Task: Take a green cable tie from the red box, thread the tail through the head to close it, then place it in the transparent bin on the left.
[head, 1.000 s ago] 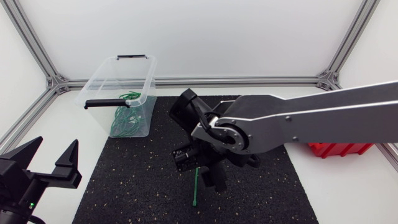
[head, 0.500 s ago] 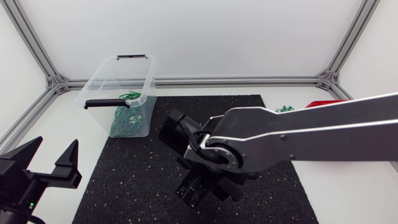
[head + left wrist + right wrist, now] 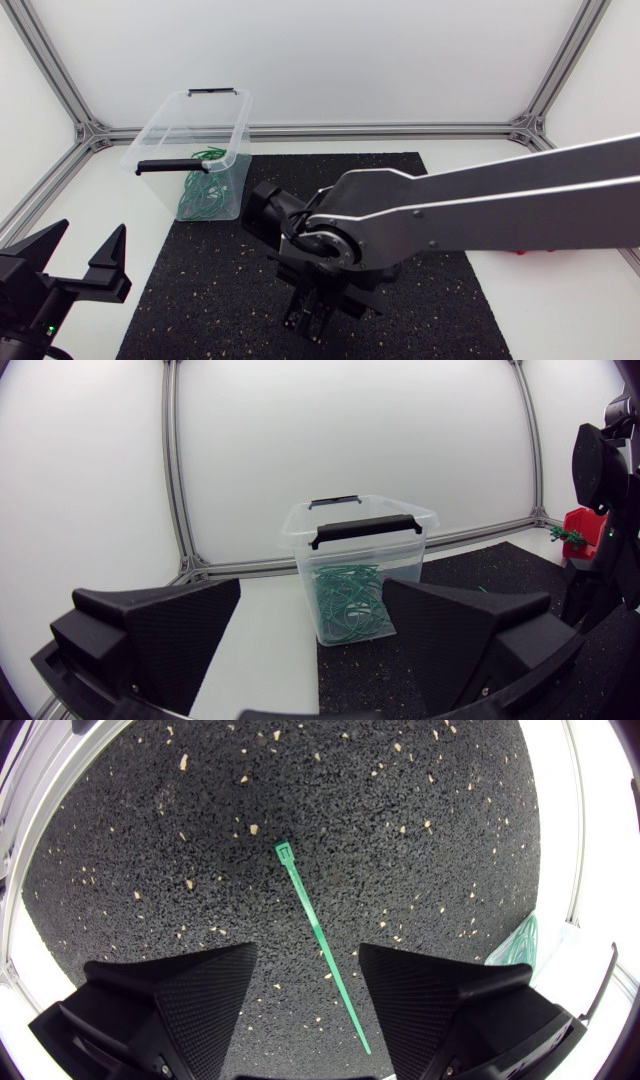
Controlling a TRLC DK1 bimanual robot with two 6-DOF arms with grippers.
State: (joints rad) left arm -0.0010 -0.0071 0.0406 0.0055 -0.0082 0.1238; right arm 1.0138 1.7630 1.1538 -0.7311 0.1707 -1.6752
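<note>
Over the mat [image 3: 200, 280], right gripper [image 3: 305, 955] hangs with fingers spread, the tie [image 3: 324, 946] lying flat and straight on the mat beneath the gap (unlooped, head end ahead). Meanwhile left gripper [image 3: 87, 245] sits splayed too, bin [image 3: 165, 130] ahead of it holding green ties [image 3: 205, 190].

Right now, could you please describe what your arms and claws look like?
My right arm is a long silver-grey link with small dark screws, ending in a round black joint ringed in silver. The right claw has two broad, matte black, wedge-shaped fingers. The left claw is the same matte black, its wedges tapering to points, with a tiny green light on its body.
</note>
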